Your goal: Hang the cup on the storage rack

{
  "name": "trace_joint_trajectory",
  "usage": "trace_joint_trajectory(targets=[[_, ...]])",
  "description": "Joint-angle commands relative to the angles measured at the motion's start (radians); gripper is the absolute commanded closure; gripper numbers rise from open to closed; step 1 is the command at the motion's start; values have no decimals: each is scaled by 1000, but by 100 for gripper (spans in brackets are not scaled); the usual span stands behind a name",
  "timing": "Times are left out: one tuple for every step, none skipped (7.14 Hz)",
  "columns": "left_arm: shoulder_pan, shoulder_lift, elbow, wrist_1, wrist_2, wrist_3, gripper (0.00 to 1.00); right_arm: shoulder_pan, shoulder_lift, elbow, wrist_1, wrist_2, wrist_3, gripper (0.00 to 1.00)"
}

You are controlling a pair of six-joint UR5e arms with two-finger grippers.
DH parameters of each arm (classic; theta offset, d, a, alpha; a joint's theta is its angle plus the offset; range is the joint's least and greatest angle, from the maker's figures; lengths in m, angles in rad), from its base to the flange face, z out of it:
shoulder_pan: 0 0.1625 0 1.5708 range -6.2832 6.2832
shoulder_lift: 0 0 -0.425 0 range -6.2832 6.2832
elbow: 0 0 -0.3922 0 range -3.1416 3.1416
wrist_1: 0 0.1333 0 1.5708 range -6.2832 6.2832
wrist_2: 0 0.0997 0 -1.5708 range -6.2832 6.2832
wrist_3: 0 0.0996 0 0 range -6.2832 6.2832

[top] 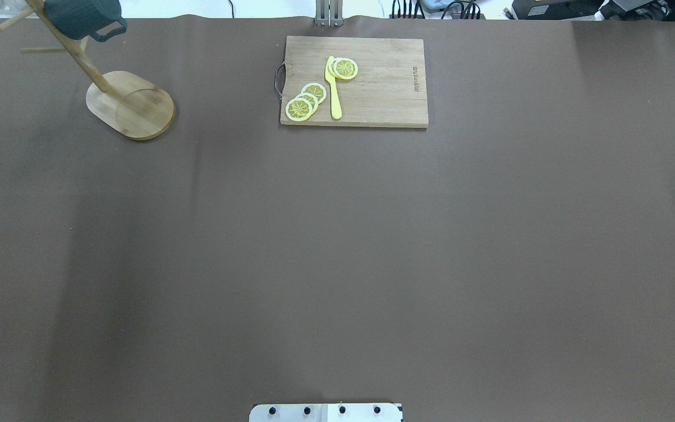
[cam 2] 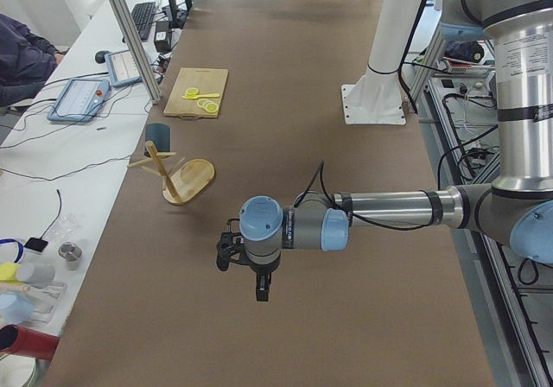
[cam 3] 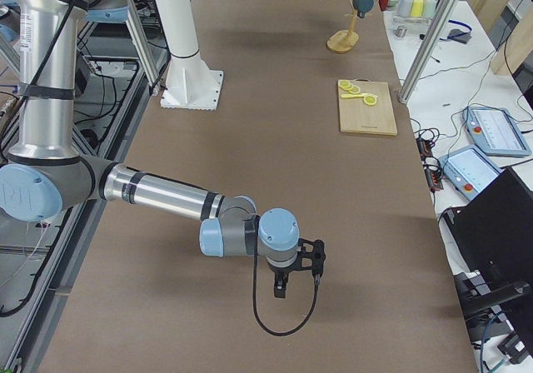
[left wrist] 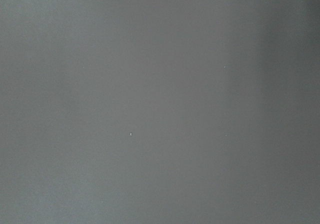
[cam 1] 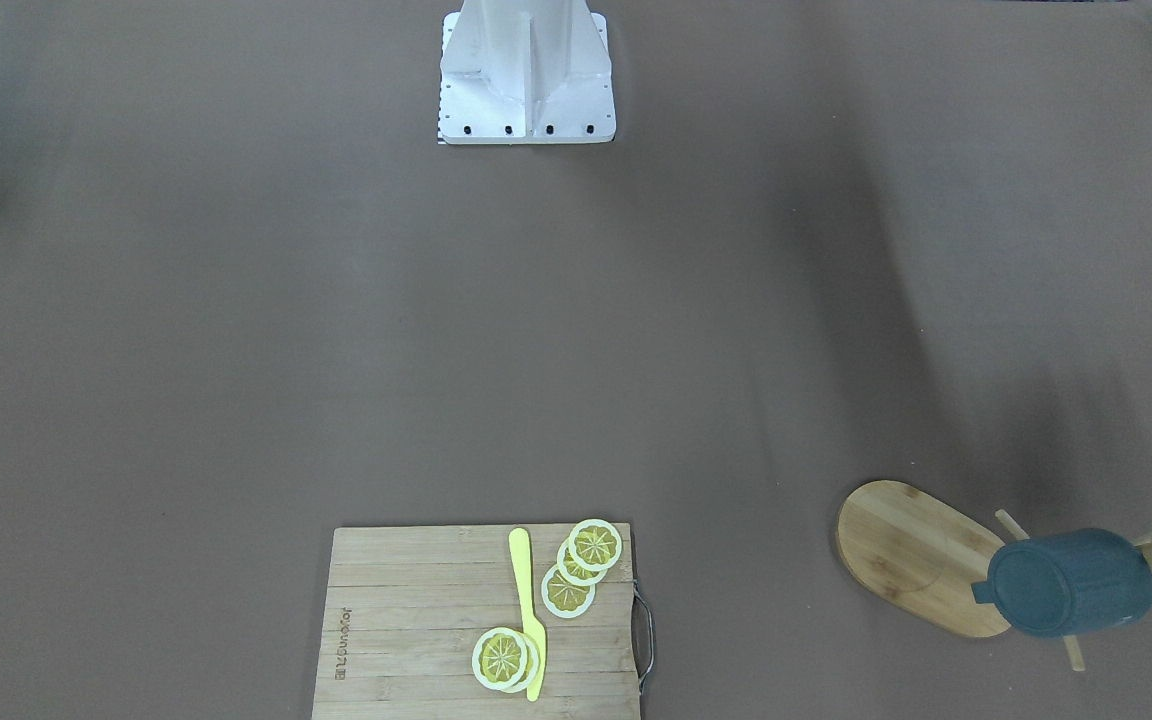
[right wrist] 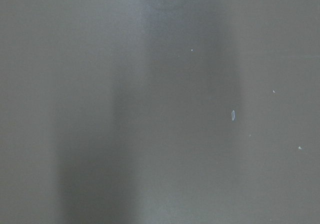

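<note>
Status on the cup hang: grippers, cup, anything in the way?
Seen side-on only: left gripper, right gripper, open or shut unclear, both far from the storage rack. The cup hangs on it. The cutting board lies apart, no obstruction.

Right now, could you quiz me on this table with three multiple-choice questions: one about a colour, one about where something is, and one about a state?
1. What colour is the knife on the cutting board?
A. yellow
B. red
C. black

2. Where is the cup?
A. standing on the cutting board
B. hanging on the storage rack
C. lying flat beside the rack

3. How does the storage rack stand?
A. toppled on its side
B. upside down
C. upright on its base

Answers:
1 A: it lies bright yellow between the lemon slices.
2 B: the side views show it up high on the rack.
3 C: the oval base lies flat with the post rising from it.
</note>
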Motion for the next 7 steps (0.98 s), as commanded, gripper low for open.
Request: trace_joint_trajectory(targets=[[-1,1,-11,40,0,-1,1,-18,-4,11,-9,-19,0,0],[-1,-5,-24,103,0,7,1,-22,-7,11,-11,-21,0,0],[-1,1,-38,108,0,13,1,-26,-9,22,-34,-21,0,0],[-1,3,-50,100,1,15,1,-27,-16,64,-93,-21,0,0],[3,1,-54,97,3,16,1,-29,-47,97,-98,-21,0,0],[3,1,-52,82,4,49,1,-30,-56,102,-95,-21,-2,0],[3,1,-54,71,1,68,1,-30,-65,102,-95,-21,-2,0]])
